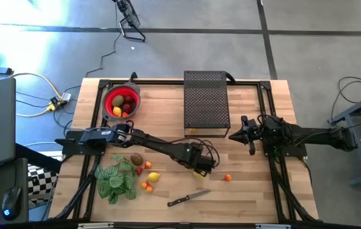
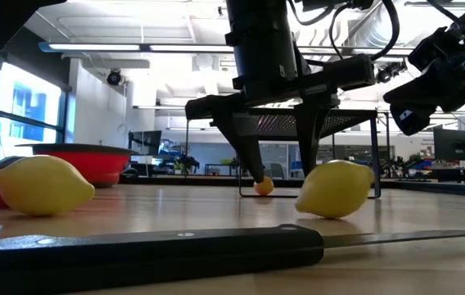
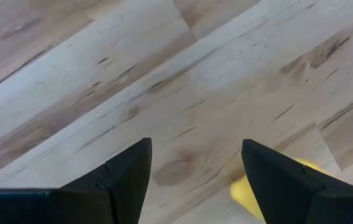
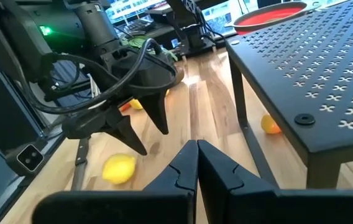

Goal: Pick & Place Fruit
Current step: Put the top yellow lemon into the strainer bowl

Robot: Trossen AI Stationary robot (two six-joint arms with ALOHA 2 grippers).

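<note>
My own left fingers (image 3: 276, 180) cover most of the lemon (image 3: 242, 190) in my left wrist view; only a yellow sliver shows between finger and picture edge. From above, my left gripper (image 1: 201, 166) hides that lemon almost entirely. At table height the knife (image 2: 159, 254) runs off the right edge, blurred by nearness, and the red bowl (image 2: 85, 160) sits half behind a second lemon (image 2: 42, 185). The bowl's fruit (image 1: 122, 104) is too small to name.

Overhead camera, table-level camera, perhaps sharing lemon (image 2: 336, 189)
</note>
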